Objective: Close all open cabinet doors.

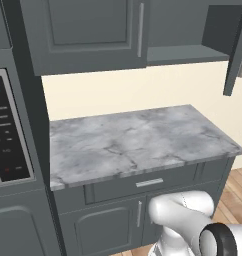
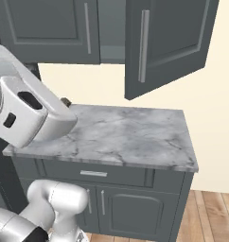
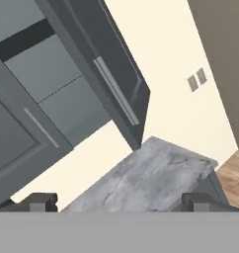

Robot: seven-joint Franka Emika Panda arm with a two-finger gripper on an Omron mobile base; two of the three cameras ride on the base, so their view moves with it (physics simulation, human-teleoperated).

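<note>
Jaws sit wide apart, holding nothing, far from the open right cabinet door; next, push it shut.

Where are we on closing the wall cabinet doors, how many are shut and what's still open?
Done: the left tall dark grey wall-cabinet door with silver bar handle sits flush and shut. In hand: nothing yet; the end effector is open, apart from any door, looking towards the open one. Left: the right dark grey wall-cabinet door stands swung out over the grey marble countertop, showing the bare shelf; it needs pushing closed.
</note>
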